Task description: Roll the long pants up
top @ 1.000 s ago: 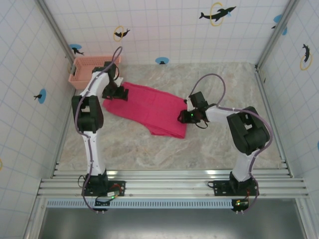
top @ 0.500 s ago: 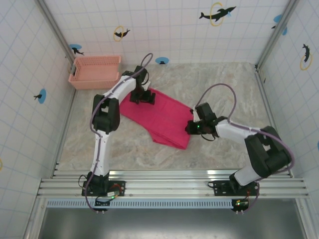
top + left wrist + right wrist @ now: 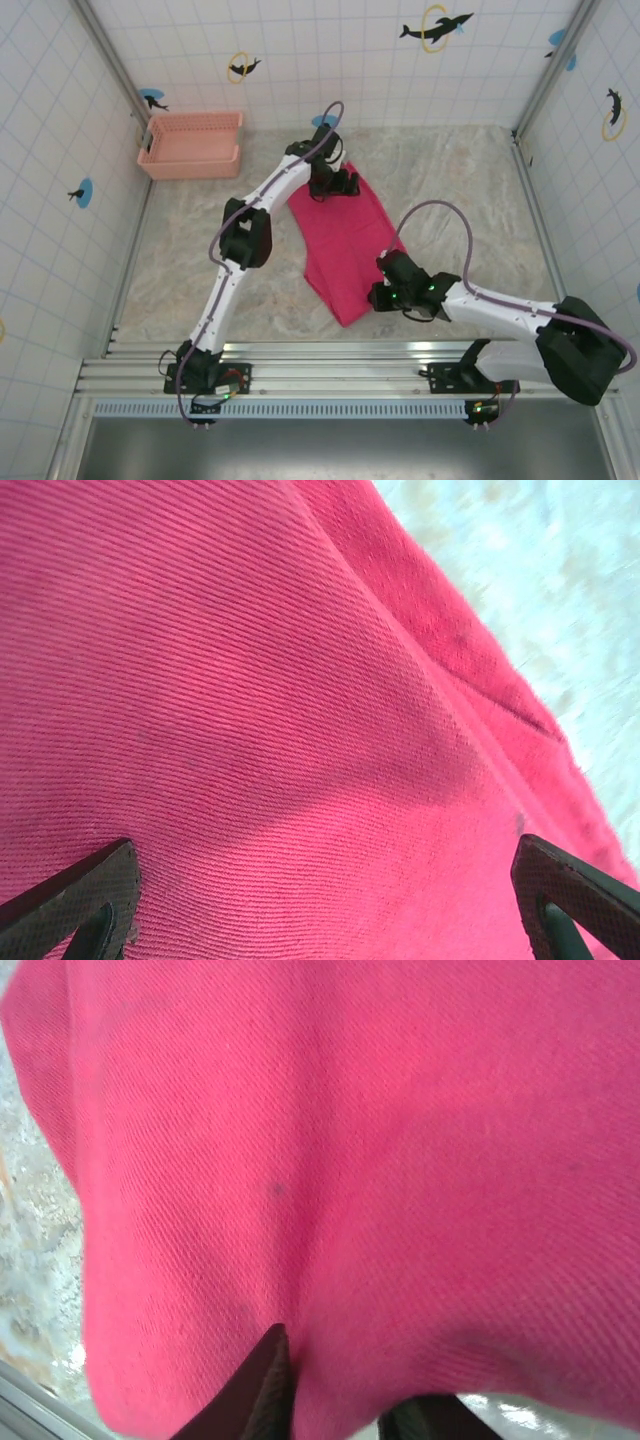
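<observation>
The bright pink-red twill long pants (image 3: 348, 245) lie in a flat, folded strip on the marbled table (image 3: 200, 270), stretching between both claws. The left claw (image 3: 340, 186) is spread wide over the ribbed cloth, and the right claw (image 3: 378, 297) pinches the near edge.

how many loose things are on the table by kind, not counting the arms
long pants: 1
basket: 1
total: 2
</observation>
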